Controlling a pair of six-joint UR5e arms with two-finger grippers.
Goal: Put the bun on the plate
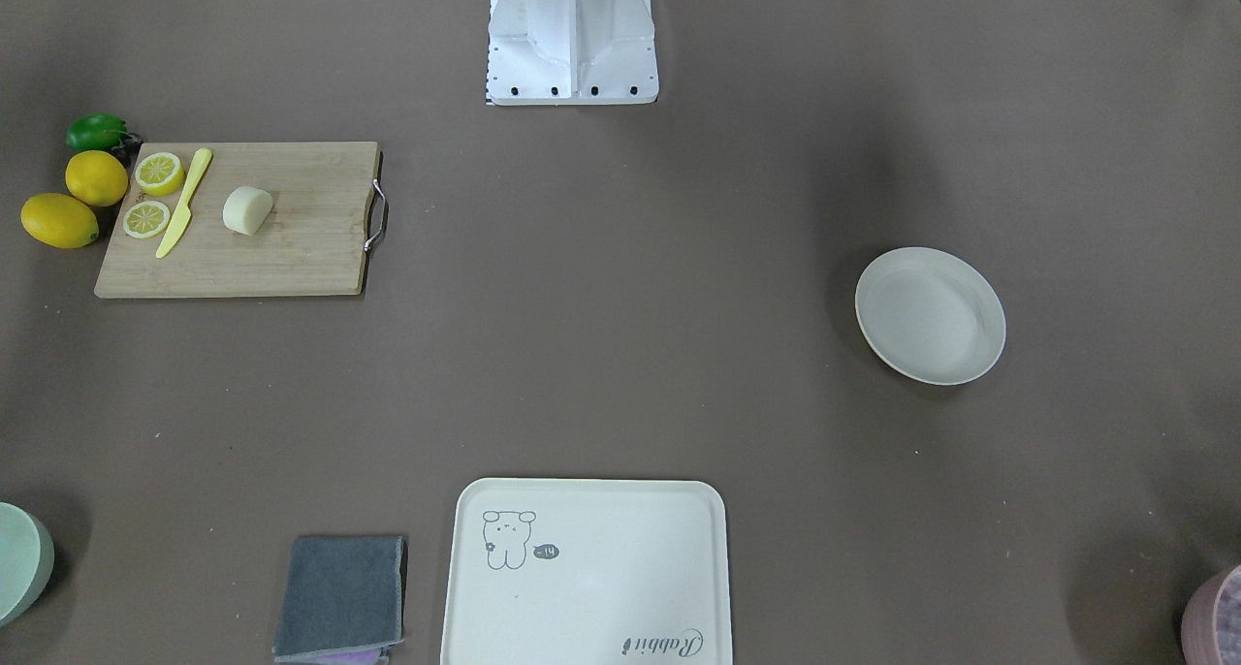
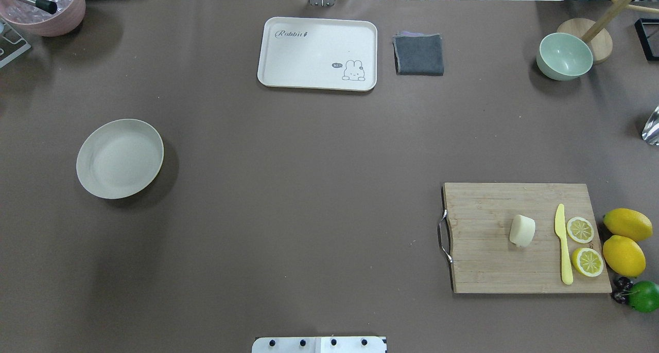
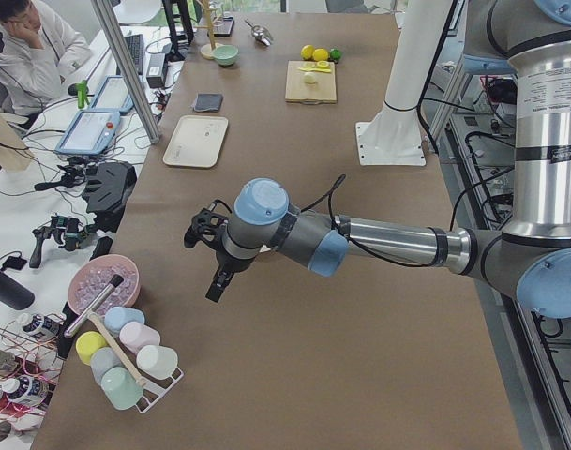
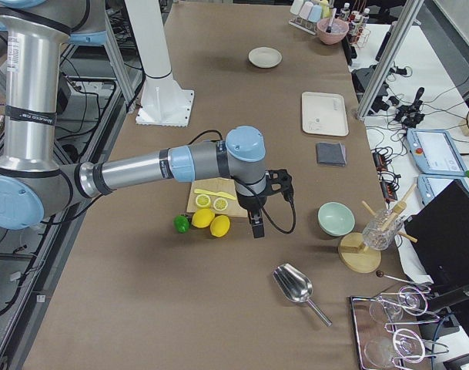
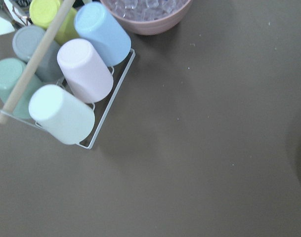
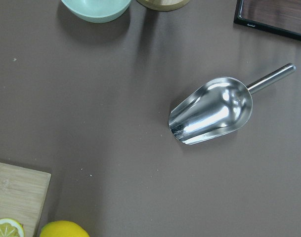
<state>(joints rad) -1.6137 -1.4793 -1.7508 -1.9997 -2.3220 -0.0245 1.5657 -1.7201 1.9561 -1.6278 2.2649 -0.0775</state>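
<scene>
The pale cream bun (image 2: 522,230) lies on a wooden cutting board (image 2: 489,270) on the table's right side, also seen in the front-facing view (image 1: 247,209). The round off-white plate (image 2: 120,158) sits far off on the left side, with nothing on it (image 1: 931,316). Neither gripper shows in the overhead or front-facing views. My left gripper (image 3: 216,284) hangs over the table's left end near a cup rack; I cannot tell if it is open or shut. My right gripper (image 4: 256,226) hangs just past the lemons at the right end; its state is likewise unclear.
On the board lie a yellow knife (image 2: 564,245) and two lemon slices (image 2: 580,229); two lemons (image 2: 624,255) and a lime (image 2: 644,295) sit beside it. A cream tray (image 2: 317,53), grey cloth (image 2: 418,54) and green bowl (image 2: 564,56) stand at the far edge. A metal scoop (image 6: 212,111) and cup rack (image 5: 66,84) sit at the ends.
</scene>
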